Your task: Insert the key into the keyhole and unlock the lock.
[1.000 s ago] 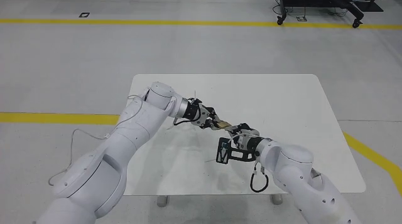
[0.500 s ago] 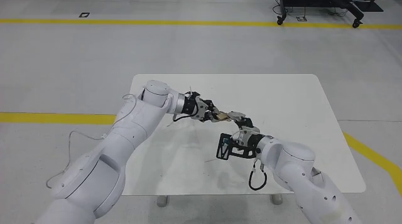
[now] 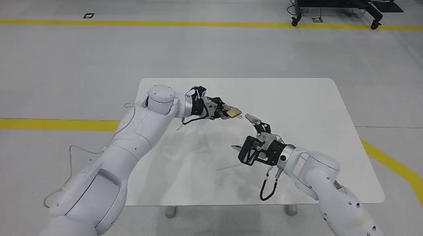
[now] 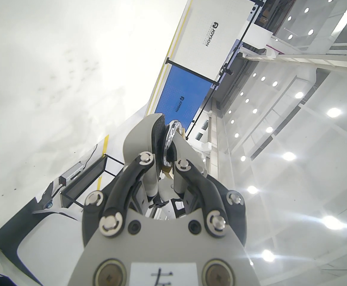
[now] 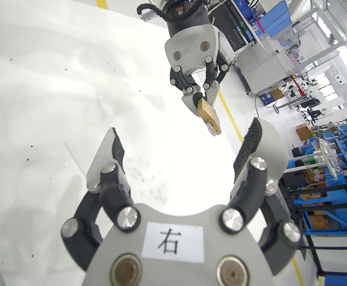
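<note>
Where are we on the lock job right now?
Done: the left gripper holds the brass padlock clear of the table. In hand: the right gripper is open and empty, apart from it. Remaining: whether the key is in the keyhole, or the shackle released, is too small to tell.

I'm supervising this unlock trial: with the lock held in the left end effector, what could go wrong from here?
1. The left end effector pinches the padlock by its shackle end only, above the table; a push might twist it or knock it loose.
2. The right end effector is open and empty; closing in slightly off line might miss the lock's silver bottom end.
</note>
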`<state>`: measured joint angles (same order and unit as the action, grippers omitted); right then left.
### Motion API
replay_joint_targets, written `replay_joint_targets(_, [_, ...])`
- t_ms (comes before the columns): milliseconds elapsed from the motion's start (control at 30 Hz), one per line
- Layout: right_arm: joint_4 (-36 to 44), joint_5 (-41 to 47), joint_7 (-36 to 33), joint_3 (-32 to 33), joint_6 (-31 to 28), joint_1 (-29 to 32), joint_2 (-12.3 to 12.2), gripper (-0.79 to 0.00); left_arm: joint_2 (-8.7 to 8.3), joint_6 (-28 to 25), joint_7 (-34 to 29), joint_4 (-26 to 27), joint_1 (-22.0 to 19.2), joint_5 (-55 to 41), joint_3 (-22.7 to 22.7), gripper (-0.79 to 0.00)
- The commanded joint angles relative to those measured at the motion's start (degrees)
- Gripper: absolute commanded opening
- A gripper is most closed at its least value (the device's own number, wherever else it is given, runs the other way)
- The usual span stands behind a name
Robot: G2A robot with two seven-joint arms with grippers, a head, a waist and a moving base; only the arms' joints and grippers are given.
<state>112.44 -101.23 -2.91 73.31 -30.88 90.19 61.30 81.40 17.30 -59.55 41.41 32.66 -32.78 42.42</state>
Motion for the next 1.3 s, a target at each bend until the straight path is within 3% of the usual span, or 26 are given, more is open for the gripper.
replay_joint_targets(0, [-1.2,1.1,2.0,0.5,-1.5,-0.2,-0.1,-0.785,-0.32,0.0,0.8,1.3,0.6,0.6,0.5,-0.785])
replay_joint_targets(167, [-4.5,5.7,5.8,1.9,-7.8,-1.0,-0.5,-0.785,-1.13,0.0,2.1,4.3,2.1,2.0,1.8,-0.785])
replay_joint_targets(367, [-14.9,19.6,18.9,5.4,-26.9,-5.6,-1.4,-0.785,-2.20,-2.8,1.7,8.5,4.0,4.6,3.2,-0.785])
replay_joint_targets(600, [-20.6,21.0,26.0,2.8,-27.1,-8.4,-3.9,-0.785,-3.42,-5.1,-0.3,12.5,6.2,7.2,4.8,-0.785])
replay_joint_targets(867, [-24.5,23.9,24.2,-4.1,-27.1,-13.8,-5.6,-0.785,-4.02,-5.1,-0.6,15.1,7.4,9.2,5.5,-0.785])
replay_joint_targets(1267, [-28.9,30.7,17.3,-8.0,-27.1,-19.2,-6.7,-0.785,-4.37,-4.6,-0.2,17.4,8.3,11.3,5.8,-0.785])
